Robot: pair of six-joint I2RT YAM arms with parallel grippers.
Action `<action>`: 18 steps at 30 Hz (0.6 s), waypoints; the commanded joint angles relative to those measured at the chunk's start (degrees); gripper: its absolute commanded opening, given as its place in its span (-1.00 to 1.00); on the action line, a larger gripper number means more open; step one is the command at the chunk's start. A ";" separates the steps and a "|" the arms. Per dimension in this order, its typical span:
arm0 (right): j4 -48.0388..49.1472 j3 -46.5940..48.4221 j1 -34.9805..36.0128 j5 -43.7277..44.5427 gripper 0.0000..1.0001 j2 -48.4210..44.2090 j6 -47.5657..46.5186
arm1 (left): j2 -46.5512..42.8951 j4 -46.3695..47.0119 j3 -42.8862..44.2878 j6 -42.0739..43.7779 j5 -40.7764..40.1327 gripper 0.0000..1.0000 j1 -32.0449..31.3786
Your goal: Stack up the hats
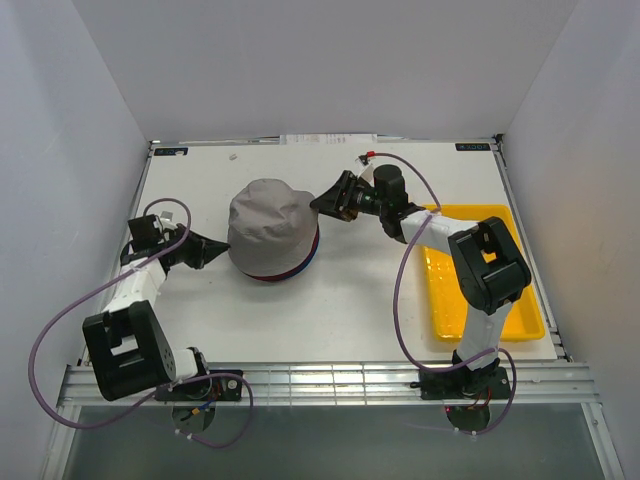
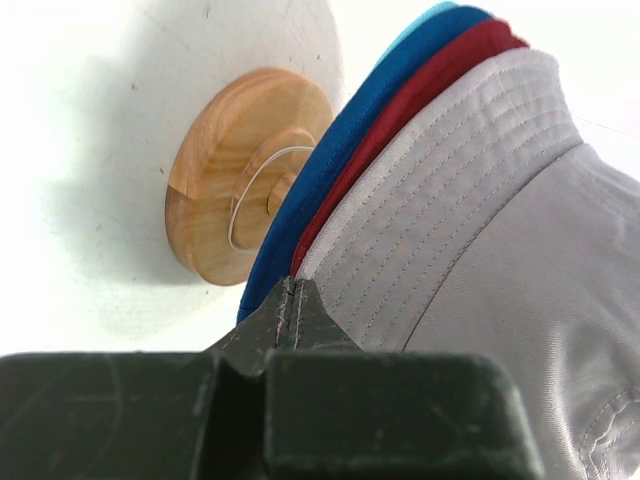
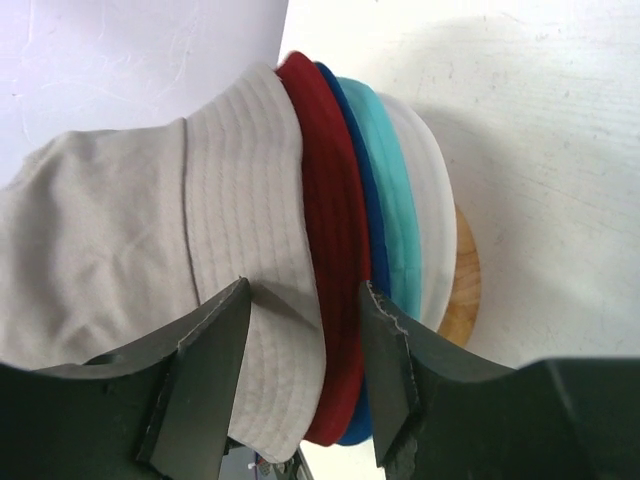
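The hats sit stacked on a wooden stand [image 2: 235, 170] mid-table, with the grey hat [image 1: 272, 225] on top. In the right wrist view the brims lie in order: grey [image 3: 240, 200], dark red [image 3: 335, 230], navy [image 3: 374, 240], teal [image 3: 395, 190], white [image 3: 432, 210]. My right gripper [image 3: 305, 300] is open, its jaws straddling the grey and dark red brim edges on the stack's right side [image 1: 325, 203]. My left gripper [image 2: 291, 285] is shut on the grey hat's brim edge on the stack's left [image 1: 215, 250].
A flat yellow tray [image 1: 520, 300] lies at the right of the table, under the right arm. White walls enclose the table on three sides. The stand's round base [image 3: 465, 290] shows under the white brim.
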 commanded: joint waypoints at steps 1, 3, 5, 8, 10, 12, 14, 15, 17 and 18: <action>1.25 3.20 -0.10 -1.09 0.07 -1.56 -1.41 | 1.29 -1.24 3.16 2.78 -3.01 -1.00 0.70; 1.42 3.64 -0.19 -1.36 0.06 -1.29 -1.41 | 1.91 -1.42 4.21 3.13 -3.10 -1.00 0.70; 1.42 3.82 -0.19 -1.45 0.06 -1.12 -1.32 | 2.70 -1.60 4.83 3.48 -3.45 -1.00 0.70; 1.86 4.26 -0.19 -1.89 0.07 -0.68 -0.79 | 3.23 -1.42 5.36 3.48 -3.80 -1.00 0.70; 2.04 4.09 -0.19 -1.97 0.02 -0.50 -0.62 | 3.50 -1.25 5.45 3.39 -3.89 -1.00 0.70; 2.56 3.56 -0.19 -1.97 -0.07 -0.50 -0.35 | 3.85 -1.07 5.53 3.31 -4.15 -1.00 0.78; 3.09 2.33 -0.19 -2.15 -0.28 -0.50 0.09 | 4.11 -0.98 5.45 3.39 -4.50 -1.00 0.70; 3.79 1.72 -0.19 -2.15 -0.36 -0.59 0.35 | 4.11 -0.98 5.45 3.39 -4.85 -1.00 0.70; 4.41 -0.04 -0.10 -2.15 -0.59 -0.76 0.53 | 4.38 -0.89 5.19 3.39 -5.30 -1.00 0.70; 4.41 -0.66 -0.19 -1.89 -0.74 -0.94 0.44 | 4.46 -0.89 5.01 3.39 -5.56 -1.00 0.70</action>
